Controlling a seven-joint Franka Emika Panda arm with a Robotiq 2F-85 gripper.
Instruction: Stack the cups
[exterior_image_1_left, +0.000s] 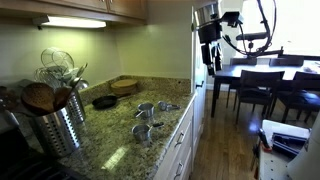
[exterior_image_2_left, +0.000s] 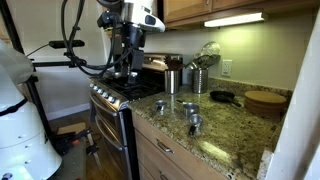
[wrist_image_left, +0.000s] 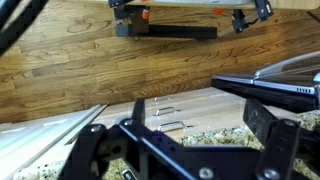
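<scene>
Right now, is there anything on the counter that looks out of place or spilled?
Nothing looks spilled or broken. The cups lie scattered apart on the counter, near its front edge, none stacked yet. None looks tipped over. The tool hangs open, clear of them.

Silver cups scattered on counter
</scene>
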